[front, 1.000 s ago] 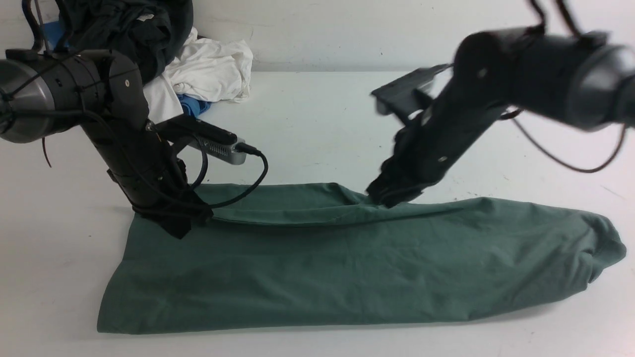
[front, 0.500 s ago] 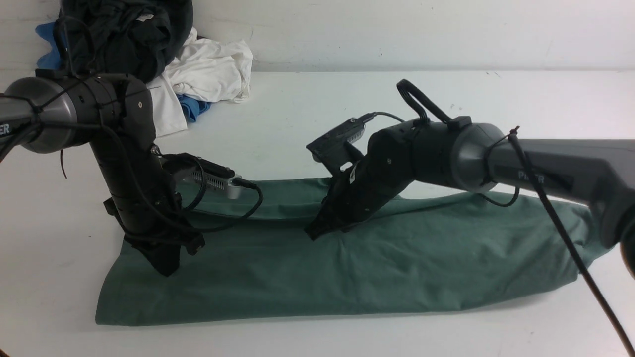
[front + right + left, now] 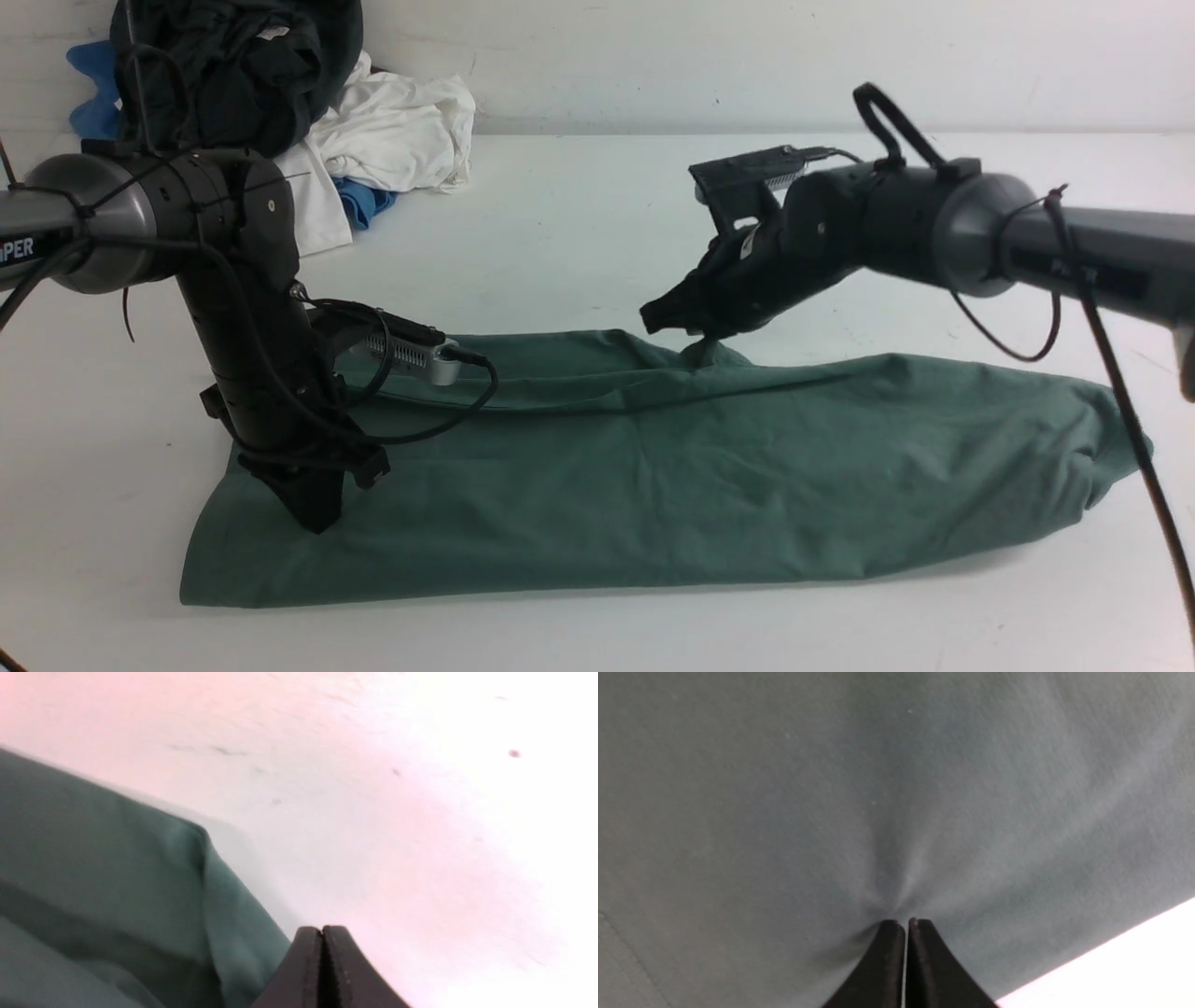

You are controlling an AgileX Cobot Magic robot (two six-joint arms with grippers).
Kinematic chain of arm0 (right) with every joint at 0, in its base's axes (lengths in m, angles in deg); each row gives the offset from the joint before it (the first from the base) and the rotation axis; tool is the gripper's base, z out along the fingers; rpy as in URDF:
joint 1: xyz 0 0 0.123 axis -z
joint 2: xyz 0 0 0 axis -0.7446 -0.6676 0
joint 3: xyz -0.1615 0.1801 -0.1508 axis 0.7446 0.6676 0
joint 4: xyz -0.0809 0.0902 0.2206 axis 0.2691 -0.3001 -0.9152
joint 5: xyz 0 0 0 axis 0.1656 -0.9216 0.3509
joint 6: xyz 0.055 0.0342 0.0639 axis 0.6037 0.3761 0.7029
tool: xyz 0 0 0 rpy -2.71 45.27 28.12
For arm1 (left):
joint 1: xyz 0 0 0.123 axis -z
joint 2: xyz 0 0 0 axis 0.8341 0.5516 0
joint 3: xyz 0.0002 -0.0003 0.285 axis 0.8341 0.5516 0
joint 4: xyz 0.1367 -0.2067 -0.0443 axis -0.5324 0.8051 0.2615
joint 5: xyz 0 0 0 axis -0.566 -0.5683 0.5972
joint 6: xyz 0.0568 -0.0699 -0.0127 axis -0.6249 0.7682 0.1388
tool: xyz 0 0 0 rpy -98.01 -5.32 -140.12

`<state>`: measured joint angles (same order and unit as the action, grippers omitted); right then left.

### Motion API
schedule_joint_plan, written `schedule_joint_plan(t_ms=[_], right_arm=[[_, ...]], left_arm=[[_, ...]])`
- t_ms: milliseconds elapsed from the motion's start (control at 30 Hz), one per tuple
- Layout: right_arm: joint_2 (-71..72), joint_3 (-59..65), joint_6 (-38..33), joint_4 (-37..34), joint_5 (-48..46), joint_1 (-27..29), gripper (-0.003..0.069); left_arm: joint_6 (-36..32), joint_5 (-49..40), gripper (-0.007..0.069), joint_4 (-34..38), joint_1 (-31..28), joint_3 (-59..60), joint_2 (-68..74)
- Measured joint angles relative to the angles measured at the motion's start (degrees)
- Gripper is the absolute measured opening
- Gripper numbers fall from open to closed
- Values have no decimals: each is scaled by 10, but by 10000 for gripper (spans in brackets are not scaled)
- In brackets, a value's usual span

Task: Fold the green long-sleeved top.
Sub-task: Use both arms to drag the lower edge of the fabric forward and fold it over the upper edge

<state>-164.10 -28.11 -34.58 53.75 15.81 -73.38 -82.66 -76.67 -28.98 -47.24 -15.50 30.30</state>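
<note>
The green long-sleeved top (image 3: 653,485) lies as a long flat band across the front of the table, its neck, sleeves and logo hidden. My left gripper (image 3: 315,523) stands upright on the band's left end. It is shut, its tips pressed into the cloth. In the left wrist view the fabric (image 3: 831,788) puckers toward the closed tips (image 3: 906,921). My right gripper (image 3: 655,322) hangs just above the top's far edge near the middle. It is shut and holds a thin bit of that edge. The right wrist view shows its tips (image 3: 322,927) at a folded edge of the top (image 3: 93,858).
A heap of other clothes sits at the back left by the wall: a blackish garment (image 3: 233,65), a white one (image 3: 392,131) and a blue one (image 3: 364,201). The white table (image 3: 597,215) runs back to the wall.
My left gripper slid from the top's far edge toward the front across the cloth. My right gripper shut, swept leftward over the cloth, then moved back to the far edge.
</note>
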Motion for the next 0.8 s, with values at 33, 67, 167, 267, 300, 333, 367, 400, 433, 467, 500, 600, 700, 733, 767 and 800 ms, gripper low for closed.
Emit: schedule_joint_plan(t_ms=[33, 67, 167, 267, 300, 333, 367, 400, 433, 467, 500, 600, 700, 733, 767, 800], right_arm=[[7, -7, -27, 3, -33, -3, -14], [13, -11, -55, 4, -57, -7, -14], [37, -13, -139, 6, -129, -35, -14], [39, 0, -210, 4, -151, -61, -14], [35, 4, -223, 3, -154, -66, -14], [29, 8, -234, 3, -156, -70, -14], [26, 8, -236, 3, -156, -71, -14], [15, 9, -245, 3, -154, -72, -14], [6, 9, -247, 3, -148, -72, -14], [-2, 9, -247, 4, -139, -72, -14], [-10, 9, -247, 4, -128, -71, -14], [-18, 9, -227, 4, -89, -71, -14], [-23, 9, -163, 5, -32, -68, -14], [-24, 9, -140, 5, -11, -66, -14], [-24, 9, -128, 5, -7, -65, -14], [-24, 9, -103, 5, 9, -62, -14]], left_arm=[[0, 0, -7, 0, 0, 0, 0], [0, 0, -7, 0, 0, 0, 0], [-1, 1, -7, 1, 0, 0, 0], [-1, 1, -7, 1, 0, 0, 0], [-1, 1, -7, 1, 0, 0, 0], [-1, 2, -7, 1, 0, 0, 0], [-1, 2, -7, 1, 0, 0, 0], [-1, 4, -7, 1, 0, 0, 0], [-1, 4, -7, 1, 0, 0, 0], [-1, 5, -7, 1, 0, 0, 0], [-1, 5, -7, 1, 0, 0, 0], [-1, 5, -7, 1, 0, 0, 0], [-1, 5, -7, 2, 0, 0, 1], [-1, 5, -7, 3, 0, 0, 1], [-1, 5, -7, 3, 0, 0, 1], [-1, 4, -7, 4, 0, 0, 2]])
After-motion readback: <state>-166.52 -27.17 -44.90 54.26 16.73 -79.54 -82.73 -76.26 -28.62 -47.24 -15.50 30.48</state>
